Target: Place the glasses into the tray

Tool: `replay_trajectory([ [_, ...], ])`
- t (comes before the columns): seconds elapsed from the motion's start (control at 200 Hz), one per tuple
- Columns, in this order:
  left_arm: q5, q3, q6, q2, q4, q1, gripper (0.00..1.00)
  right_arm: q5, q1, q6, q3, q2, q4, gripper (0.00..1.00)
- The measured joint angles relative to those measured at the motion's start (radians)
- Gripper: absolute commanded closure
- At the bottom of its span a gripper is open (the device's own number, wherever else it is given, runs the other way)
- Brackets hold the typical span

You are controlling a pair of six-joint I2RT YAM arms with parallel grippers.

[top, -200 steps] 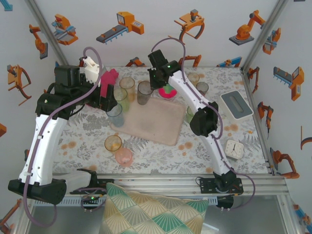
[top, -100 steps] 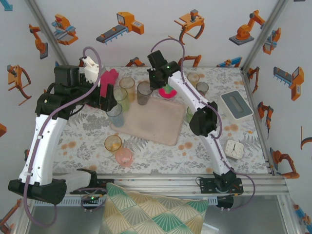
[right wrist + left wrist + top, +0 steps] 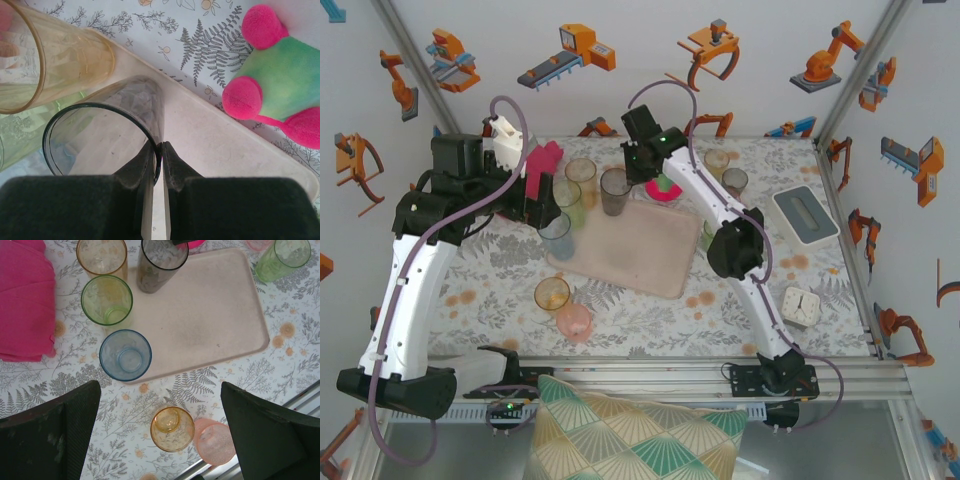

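One held: smoky grey translucent tumbler [image 3: 112, 125], upright at the far-left corner of the flat beige-pink matte tray [image 3: 210, 315].
Right gripper [image 3: 160, 147]: pinched on the grey tumbler's rim, one finger inside, one outside.
Other tumblers: blue tumbler [image 3: 125, 355] on the tray's left rim; green tumbler [image 3: 106, 300] and amber tumbler [image 3: 101, 257] just inside that edge (on the tray).
Left gripper [image 3: 160, 390]: jaws spread wide, holding nothing, above the table.
Surface: white fern-and-flower tablecloth [image 3: 240, 375]; orange tumbler [image 3: 172, 429] and pink tumbler [image 3: 215, 441] nearer the front; magenta cloth [image 3: 25, 300] left; pink-and-green plush toy [image 3: 280, 85] behind the tray.
Room: white walls with orange robot drawings [image 3: 570, 50].
Unclear: whether the grey tumbler's foot rests on the tray.
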Motion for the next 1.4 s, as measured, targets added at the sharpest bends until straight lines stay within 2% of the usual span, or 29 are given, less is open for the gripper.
replay_trajectory([
  [0.15, 0.0, 0.0, 0.0, 0.0, 0.0, 0.001, 0.03, -0.003, 0.0, 0.003, 0.0, 0.011, 0.02, 0.85],
  [0.821, 0.0, 0.0, 0.0, 0.0, 0.0, 0.001, 0.03, -0.034, 0.0, 0.011, 0.001, 0.011, 0.053, 0.6],
  [1.117, 0.0, 0.0, 0.0, 0.0, 0.0, 0.001, 0.03, -0.044, 0.0, 0.011, 0.002, 0.011, 0.053, 0.57],
  [1.397, 0.0, 0.0, 0.0, -0.001, 0.0, 0.001, 0.03, -0.053, 0.0, 0.011, 0.002, 0.011, 0.053, 0.58],
])
